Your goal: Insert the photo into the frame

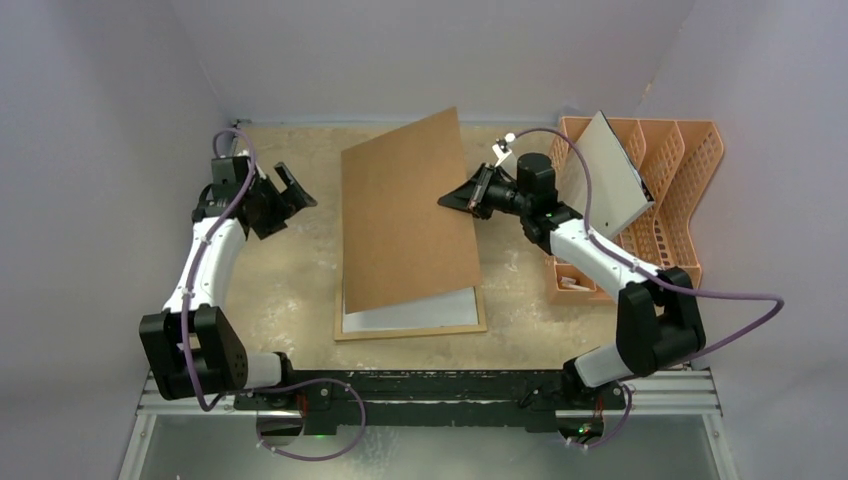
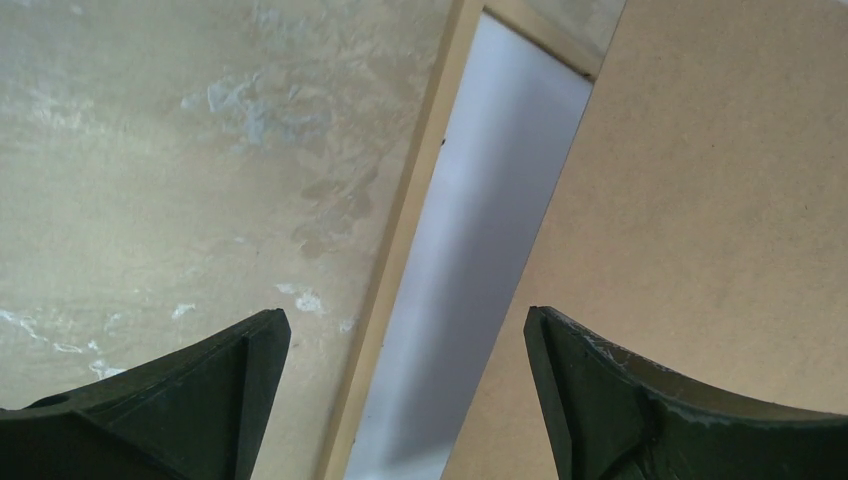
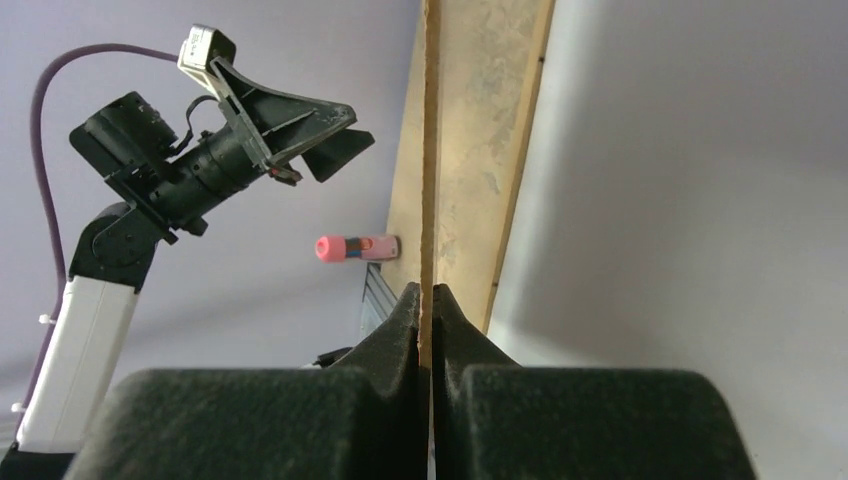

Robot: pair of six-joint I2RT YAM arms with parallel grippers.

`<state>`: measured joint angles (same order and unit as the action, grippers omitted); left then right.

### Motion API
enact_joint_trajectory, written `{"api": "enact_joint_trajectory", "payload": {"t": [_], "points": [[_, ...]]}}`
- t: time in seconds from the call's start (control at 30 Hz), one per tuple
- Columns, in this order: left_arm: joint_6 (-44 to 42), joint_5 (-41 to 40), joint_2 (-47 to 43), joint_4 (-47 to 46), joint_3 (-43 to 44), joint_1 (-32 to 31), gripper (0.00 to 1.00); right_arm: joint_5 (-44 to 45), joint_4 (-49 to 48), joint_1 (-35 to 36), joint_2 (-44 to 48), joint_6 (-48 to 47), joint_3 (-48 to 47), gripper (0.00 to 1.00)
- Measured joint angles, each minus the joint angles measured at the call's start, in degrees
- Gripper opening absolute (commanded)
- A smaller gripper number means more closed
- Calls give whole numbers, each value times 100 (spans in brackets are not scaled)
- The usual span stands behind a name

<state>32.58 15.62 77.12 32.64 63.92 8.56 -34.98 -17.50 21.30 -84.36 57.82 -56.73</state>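
The frame (image 1: 410,329) lies flat on the table, its light-wood rim (image 2: 400,230) around a white sheet (image 2: 490,200). My right gripper (image 3: 427,295) is shut on the right edge of the brown fibreboard back (image 1: 405,215). The board is tilted up over the frame, its near end low. In the top view that gripper (image 1: 455,200) sits at the board's right side. My left gripper (image 1: 290,212) hovers left of the board, open and empty (image 2: 405,320), above the bare table left of the frame. The photo is hidden; I cannot tell whether the white sheet is its back.
An orange plastic file rack (image 1: 690,170) stands at the right with a grey-white board (image 1: 610,170) leaning in it and small white items (image 1: 575,285) in its front compartment. A small pink and red object (image 3: 355,247) shows beyond the board. Walls close in on three sides.
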Motion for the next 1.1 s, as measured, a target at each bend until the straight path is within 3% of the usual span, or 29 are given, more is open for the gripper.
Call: {"api": "enact_joint_trajectory", "payload": {"t": [0.53,0.7,1.1], "points": [[855,719,127,-2236,-2256,-50,78,546,-83,264,-581,-70,667,0],[997,791,509,-2533,-2404,-50,69,549,-446,356,-658,-9,688,0],[1034,1755,1519,-2966,-2365,-70,58,470,-861,382,-1054,-4,695,0]]}}
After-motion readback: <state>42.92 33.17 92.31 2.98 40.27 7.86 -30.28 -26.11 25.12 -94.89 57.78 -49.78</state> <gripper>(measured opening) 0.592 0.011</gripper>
